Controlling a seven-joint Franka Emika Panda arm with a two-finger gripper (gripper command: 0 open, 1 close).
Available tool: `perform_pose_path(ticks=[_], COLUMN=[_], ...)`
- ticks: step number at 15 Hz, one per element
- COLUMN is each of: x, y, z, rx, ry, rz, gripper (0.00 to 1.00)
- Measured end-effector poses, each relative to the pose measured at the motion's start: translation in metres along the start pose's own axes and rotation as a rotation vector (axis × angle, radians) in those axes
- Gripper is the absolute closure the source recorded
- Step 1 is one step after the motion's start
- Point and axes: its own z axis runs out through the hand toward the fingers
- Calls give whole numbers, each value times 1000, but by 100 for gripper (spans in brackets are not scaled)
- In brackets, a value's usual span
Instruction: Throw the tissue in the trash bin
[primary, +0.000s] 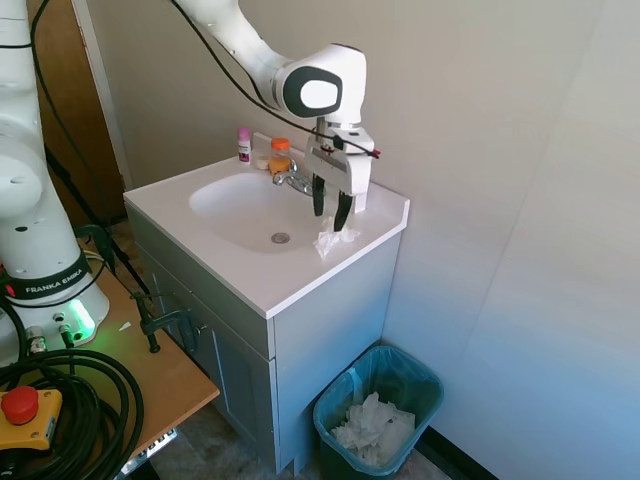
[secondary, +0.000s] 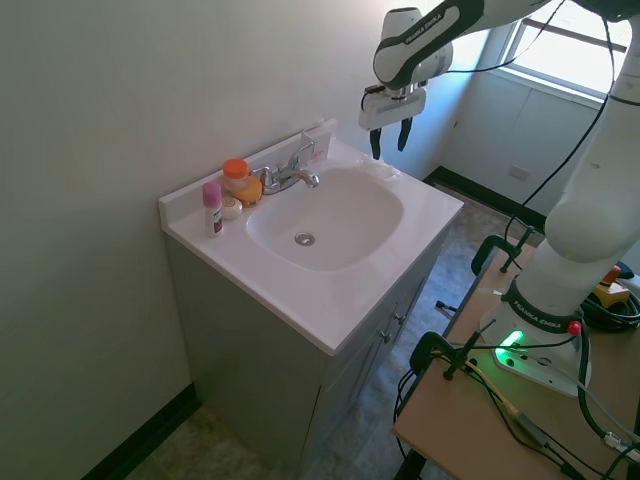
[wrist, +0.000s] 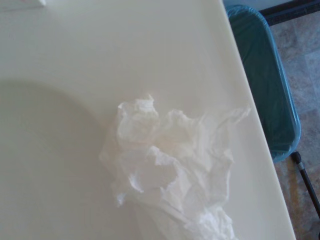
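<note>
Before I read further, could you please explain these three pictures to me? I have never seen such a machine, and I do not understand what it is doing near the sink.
The white machine is a robot arm. At its end is a gripper with two dark jaws, standing open and holding nothing.

Two pictures come from cameras standing in the room, on opposite sides of the sink. The third comes from a camera on the arm's wrist, looking straight down.

The gripper hangs just above the tissue, a crumpled white paper lying on the white counter beside the basin. The wrist view shows this tissue from close by. Near the tap stand a few small bottles.

On the floor beside the cabinet stands the trash bin, green with a teal liner, with crumpled paper already inside. The tissue is not yet picked up.
</note>
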Motion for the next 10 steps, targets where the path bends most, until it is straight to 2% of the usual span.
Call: perform_pose_path(ticks=[7, 8, 10], x=[-3, 0, 8], y=[-20, -23, -30], z=[20, 25, 35], rx=[-23, -23, -18], ry=[0, 1, -9], rz=[-56, -54, -41], gripper=[0, 100, 100])
